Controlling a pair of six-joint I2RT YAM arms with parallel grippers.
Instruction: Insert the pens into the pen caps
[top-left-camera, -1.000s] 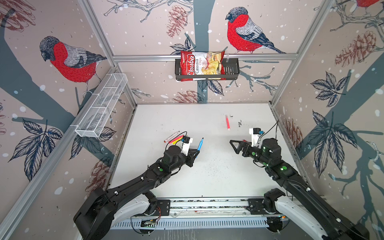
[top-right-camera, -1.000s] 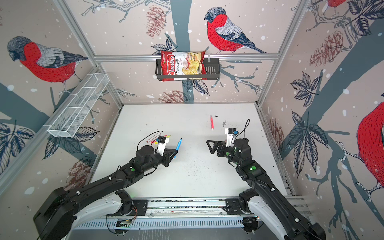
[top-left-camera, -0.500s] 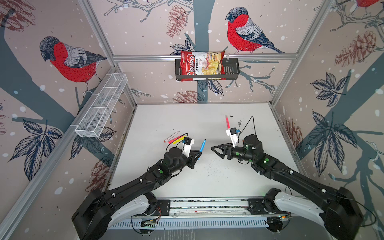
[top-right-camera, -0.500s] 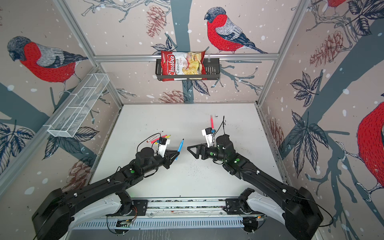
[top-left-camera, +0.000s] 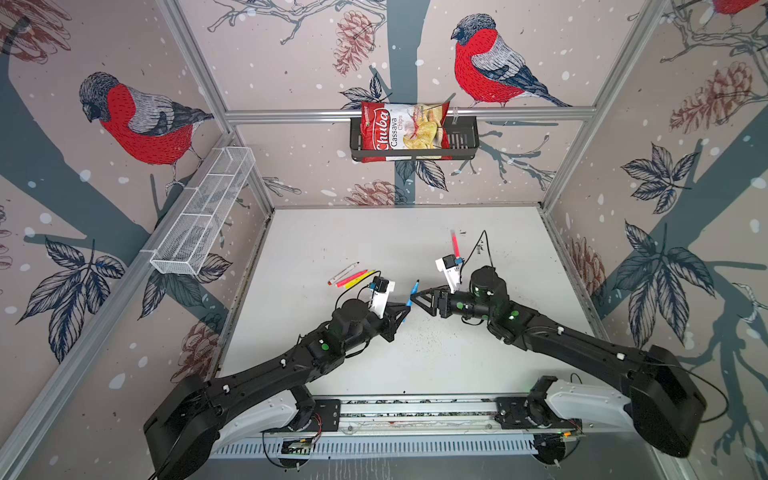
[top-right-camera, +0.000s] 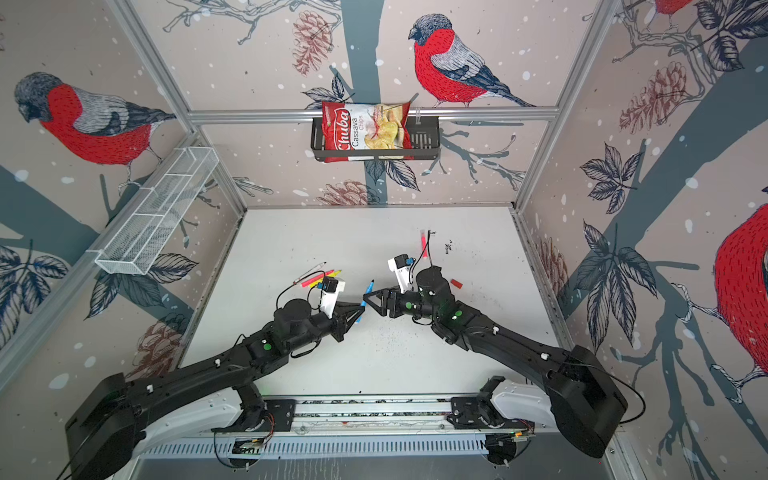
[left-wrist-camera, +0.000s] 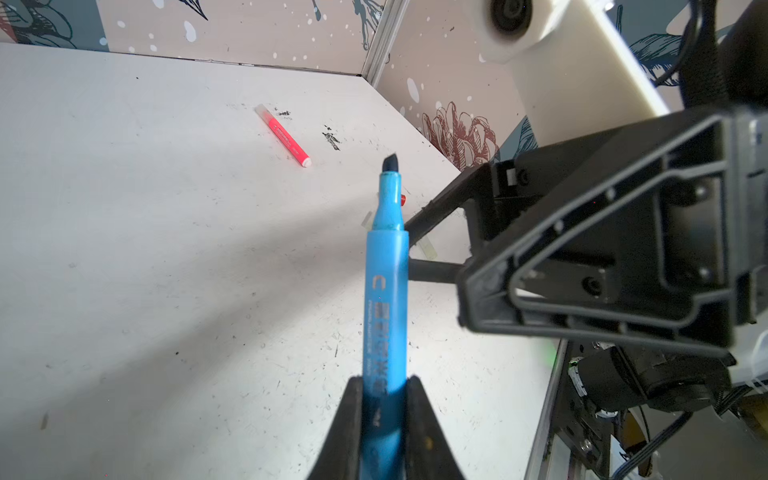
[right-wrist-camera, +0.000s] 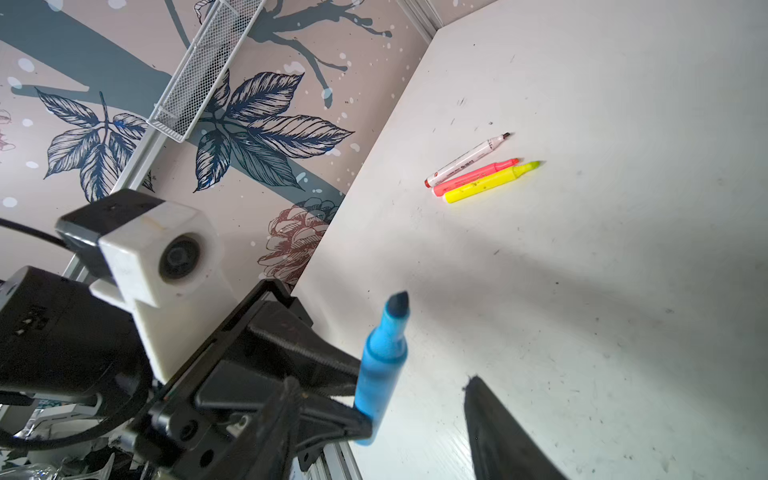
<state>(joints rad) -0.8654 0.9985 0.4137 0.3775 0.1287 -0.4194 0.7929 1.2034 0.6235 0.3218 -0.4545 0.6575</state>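
Beyond the left gripper (top-left-camera: 404, 311), on its outer side, a white pen (top-left-camera: 343, 273), a pink pen (top-left-camera: 351, 278) and a yellow pen (top-left-camera: 360, 282) lie side by side on the table (top-left-camera: 353, 232), well apart from its tips. The left gripper is clamped on the lower barrel of the blue pen (top-left-camera: 412, 296), whose dark tip slants up and away from it. The right gripper (top-left-camera: 415, 296) faces it with its tips just beside the blue pen's upper half, jaws apart and holding nothing. Beyond the right gripper lies a far pink pen (top-left-camera: 455, 243).

A top view shows a red cap (top-right-camera: 456, 284) on the table behind the right wrist. Only the left wrist view shows a whitish cap (left-wrist-camera: 429, 250), seen through the gap between the right fingers (left-wrist-camera: 446, 198). Only the right wrist view shows the three pens' bare tips, and it shows both right fingers, apart.
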